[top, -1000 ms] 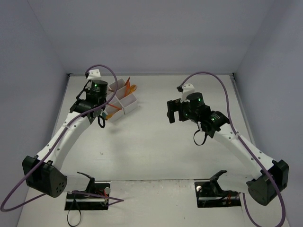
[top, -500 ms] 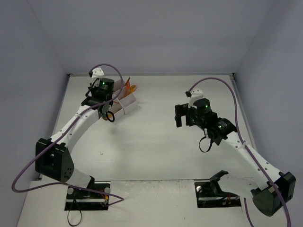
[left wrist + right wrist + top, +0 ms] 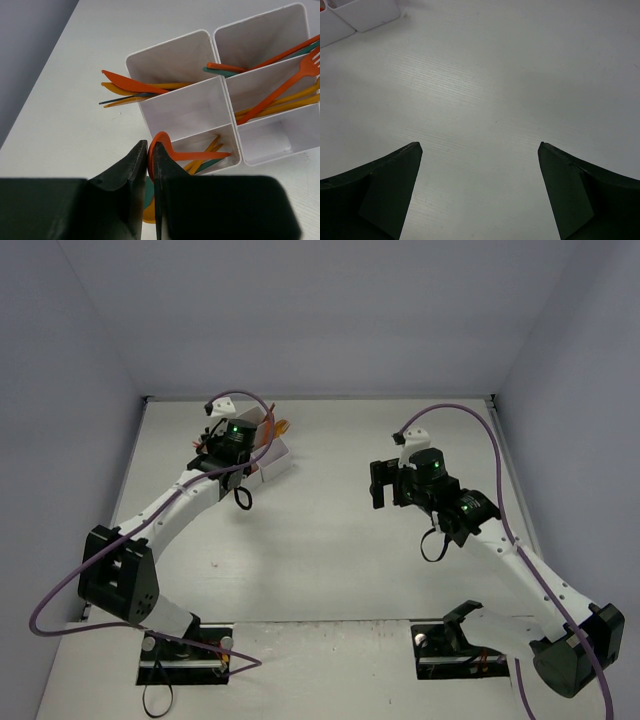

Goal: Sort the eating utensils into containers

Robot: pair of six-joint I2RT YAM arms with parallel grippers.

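Observation:
In the left wrist view my left gripper (image 3: 150,145) is shut on the round bowl of an orange spoon (image 3: 197,155). Its handle reaches sideways over the nearest compartment of the white tray of containers (image 3: 185,107). That compartment holds yellow and teal handles; a teal bowl (image 3: 148,192) and a yellow one show under my fingers. Other compartments hold an orange knife (image 3: 132,83) and an orange fork (image 3: 285,87) among several utensils. My right gripper (image 3: 480,145) stands wide open over bare table, nothing between its fingers.
From above, the tray (image 3: 277,457) sits at the back left, mostly covered by the left wrist (image 3: 235,432). The right gripper (image 3: 378,485) hangs mid-right. A corner of the tray (image 3: 365,15) shows top left in the right wrist view. Walls enclose the table.
The left arm has come down and slightly right over the tray, still shut. The right arm shifted slightly right early on, then stayed still and open.

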